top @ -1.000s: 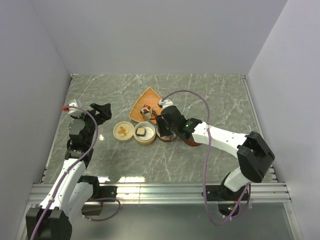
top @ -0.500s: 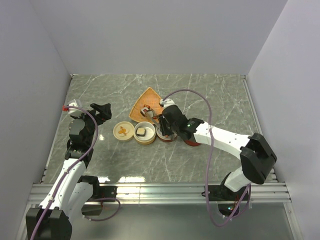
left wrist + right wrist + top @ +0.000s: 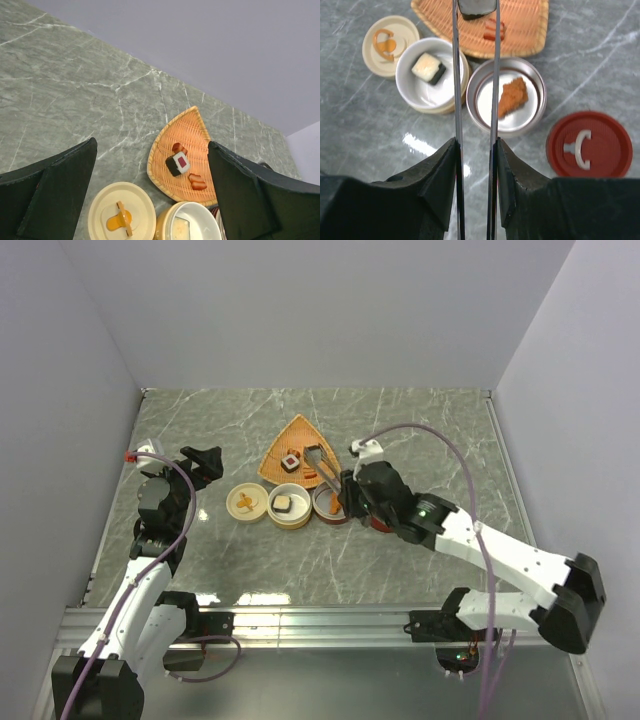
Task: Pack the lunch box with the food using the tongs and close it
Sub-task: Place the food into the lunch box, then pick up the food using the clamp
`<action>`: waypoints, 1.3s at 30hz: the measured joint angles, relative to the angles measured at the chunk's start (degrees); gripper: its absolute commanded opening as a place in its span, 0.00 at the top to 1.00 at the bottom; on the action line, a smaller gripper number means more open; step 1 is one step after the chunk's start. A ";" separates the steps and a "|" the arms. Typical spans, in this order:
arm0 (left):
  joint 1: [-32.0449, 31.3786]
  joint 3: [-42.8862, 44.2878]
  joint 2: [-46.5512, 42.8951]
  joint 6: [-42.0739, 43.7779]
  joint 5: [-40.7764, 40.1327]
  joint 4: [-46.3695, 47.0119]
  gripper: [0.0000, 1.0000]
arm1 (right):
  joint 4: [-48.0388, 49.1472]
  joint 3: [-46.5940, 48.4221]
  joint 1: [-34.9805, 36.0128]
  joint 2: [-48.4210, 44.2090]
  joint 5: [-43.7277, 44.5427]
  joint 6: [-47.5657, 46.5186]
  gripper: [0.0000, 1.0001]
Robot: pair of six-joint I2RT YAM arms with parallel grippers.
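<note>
The right gripper [image 3: 475, 146] is clamped on the tongs [image 3: 456, 80], pressing the two arms to a narrow gap. Their tips reach over the woven tray [image 3: 525, 30] and hold a dark roll above it, to the right of the one still lying there. The left gripper [image 3: 151, 142] hangs with its jaws wide apart, holding nothing. The roll is already lifted: the robot should keep it pinched between the tips and carry it low to the white bowl [image 3: 420, 90] or the steel bowl [image 3: 487, 100]
</note>
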 measured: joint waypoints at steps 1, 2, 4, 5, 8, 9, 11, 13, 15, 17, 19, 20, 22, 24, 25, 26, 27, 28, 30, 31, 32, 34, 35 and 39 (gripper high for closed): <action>0.00 0.00 0.00 -0.04 0.00 0.00 0.00 | -0.70 -0.98 0.52 -1.84 0.42 0.46 0.71; 0.00 0.00 0.00 -0.04 0.00 0.00 0.01 | -1.77 -2.03 1.20 -3.87 0.85 1.11 0.71; 0.00 0.00 0.00 -0.07 0.00 0.00 0.00 | -3.50 -3.85 2.23 -7.08 1.44 2.43 0.71; 0.00 -0.02 0.00 -0.07 0.00 0.00 0.01 | -4.46 -4.72 2.71 -8.70 1.84 3.19 0.71; 0.00 -0.02 0.00 -0.09 0.04 0.00 0.01 | -6.69 -7.34 3.85 -12.57 2.45 5.29 0.71; 0.00 -0.02 0.00 -0.09 0.07 0.00 0.01 | -7.10 -8.11 4.11 -13.33 2.51 6.01 0.71; 0.00 -0.02 0.00 -0.09 0.11 0.00 0.01 | -7.54 -9.62 4.42 -14.32 2.69 7.08 0.71; 0.00 -0.02 0.00 -0.09 0.20 0.00 0.01 | -8.15 -10.91 4.61 -14.62 2.75 8.07 0.71; 0.00 -0.02 0.00 -0.09 0.22 0.00 0.00 | -9.14 -11.67 4.79 -14.60 2.80 8.83 0.71; 0.00 -0.02 0.00 -0.09 0.24 0.02 0.01 | -9.97 -11.93 4.94 -14.62 2.80 9.40 0.70; 0.00 -0.02 0.00 -0.09 0.37 0.00 0.00 | -10.08 -11.93 5.05 -14.67 2.80 9.70 0.68; 0.00 -0.02 0.02 -0.09 0.42 0.02 0.01 | -10.08 -11.96 5.09 -14.71 2.78 9.86 0.64; 0.00 -0.02 0.02 -0.09 0.46 0.02 0.01 | -10.05 -11.96 5.16 -14.75 2.75 9.94 0.60; 0.00 -0.02 0.02 -0.09 0.48 0.02 0.01 | -10.01 -11.96 5.16 -14.71 2.47 10.01 0.54; 0.00 -0.02 0.02 -0.09 0.50 0.04 0.00 | -9.97 -11.96 5.16 -14.67 2.34 9.99 0.53; 0.00 -0.02 0.02 -0.09 0.50 0.04 0.01 | -9.84 -11.96 5.18 -14.53 2.14 9.97 0.51; 0.00 -0.02 0.02 -0.09 0.52 0.04 0.01 | -9.79 -11.96 5.20 -14.40 2.14 9.97 0.51; 0.00 -0.02 0.02 -0.09 0.52 0.04 0.01 | -9.77 -11.93 5.27 -14.21 2.12 9.90 0.50; 0.00 -0.02 0.02 -0.09 0.55 0.09 0.01 | -9.66 -11.93 5.27 -13.66 2.05 9.79 0.50; 0.00 -0.02 0.04 -0.09 0.57 0.17 0.01 | -9.60 -11.93 5.27 -13.42 1.99 9.79 0.50; 0.00 -0.02 0.04 -0.09 0.57 0.26 0.00 | -9.62 -11.93 5.27 -13.27 1.97 9.79 0.50; 0.00 -0.02 0.11 -0.09 0.59 0.50 0.00 | -9.62 -11.93 5.27 -13.22 2.01 9.79 0.49; 0.00 -0.02 0.15 -0.11 0.59 0.59 0.01 | -9.62 -11.93 5.27 -13.27 2.05 9.79 0.49; 0.00 -0.02 0.35 -0.11 0.61 0.63 0.00 | -9.64 -11.93 5.27 -13.64 2.40 9.79 0.49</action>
